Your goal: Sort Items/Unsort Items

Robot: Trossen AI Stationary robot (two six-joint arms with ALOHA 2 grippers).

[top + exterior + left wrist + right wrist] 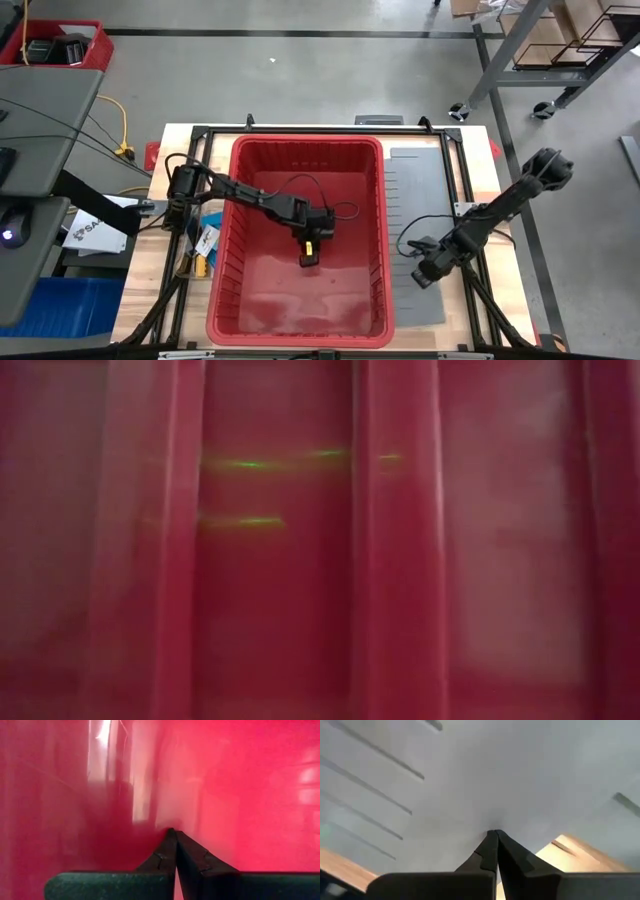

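we see left pincer [309,258] closed, empty, inside large red plastic bin [225,250] centre; right pincer [424,277] closed over grey mat [425,185] at 3 o'clock.

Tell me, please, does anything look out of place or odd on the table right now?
Somewhat: the red bin appears empty, though the left gripper is shut inside it, holding nothing. A few small items lie outside it by its left wall. The right gripper, also shut, rests over the grey mat.
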